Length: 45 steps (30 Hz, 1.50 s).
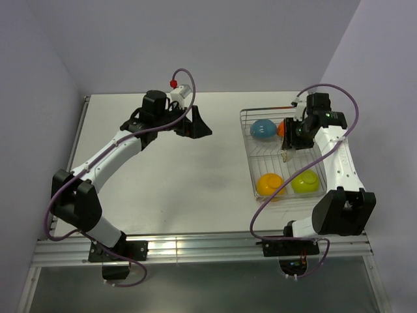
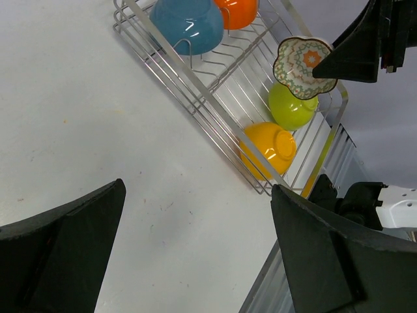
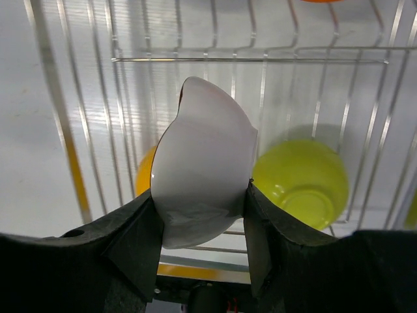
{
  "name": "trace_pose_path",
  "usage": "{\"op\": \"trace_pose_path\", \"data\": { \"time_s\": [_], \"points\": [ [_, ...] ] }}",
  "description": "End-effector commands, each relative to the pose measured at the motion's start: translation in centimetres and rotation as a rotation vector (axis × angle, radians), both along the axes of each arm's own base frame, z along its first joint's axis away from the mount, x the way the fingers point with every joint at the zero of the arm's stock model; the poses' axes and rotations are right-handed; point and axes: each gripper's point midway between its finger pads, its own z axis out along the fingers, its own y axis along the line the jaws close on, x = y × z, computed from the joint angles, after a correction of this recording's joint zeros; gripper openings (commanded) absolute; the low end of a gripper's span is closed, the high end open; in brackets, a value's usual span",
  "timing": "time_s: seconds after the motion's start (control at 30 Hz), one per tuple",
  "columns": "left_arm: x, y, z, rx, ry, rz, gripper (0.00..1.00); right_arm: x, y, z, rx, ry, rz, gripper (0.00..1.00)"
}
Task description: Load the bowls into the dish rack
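Note:
The silver wire dish rack (image 1: 248, 154) sits at the right. In it lie a blue bowl (image 1: 262, 129), an orange bowl (image 1: 281, 128), a yellow-orange bowl (image 1: 269, 185) and a lime-green bowl (image 1: 305, 182). My right gripper (image 3: 201, 195) is shut on the small scalloped floral dish (image 3: 202, 169), holding it on edge above the middle of the rack (image 3: 195, 59). The dish's patterned face shows in the left wrist view (image 2: 301, 65). My left gripper (image 2: 197, 189) is open and empty over bare table, left of the rack (image 2: 195, 85).
The table's right edge and the wall run close beside the rack. The metal rail (image 1: 208, 246) runs along the near edge. The left arm's purple cable (image 1: 186, 75) loops above its wrist.

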Motion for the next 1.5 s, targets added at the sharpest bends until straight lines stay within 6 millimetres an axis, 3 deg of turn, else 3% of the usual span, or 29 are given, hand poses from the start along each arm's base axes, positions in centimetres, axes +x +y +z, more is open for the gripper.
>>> {"op": "trace_pose_path", "data": {
  "time_s": [0.0,0.23,0.63,0.9,1.47],
  "points": [
    [0.0,0.4,3.1,-0.033,-0.082,0.002,1.00,0.5,-3.1,-0.6,-0.143,0.003,-0.066,0.00],
    [0.1,0.8,3.1,-0.030,-0.082,0.012,1.00,1.2,-5.4,-3.0,-0.256,0.039,-0.109,0.00],
    [0.1,1.5,2.6,-0.038,-0.065,0.020,0.99,2.3,-6.6,-5.6,-0.317,0.063,-0.126,0.00],
    [0.4,1.5,2.3,-0.052,-0.037,0.013,1.00,2.1,-6.5,-7.4,-0.327,0.096,-0.116,0.00],
    [0.7,1.9,2.4,-0.059,-0.039,0.022,1.00,2.9,-5.1,-9.2,-0.342,0.124,-0.095,0.00]
  ]
}}
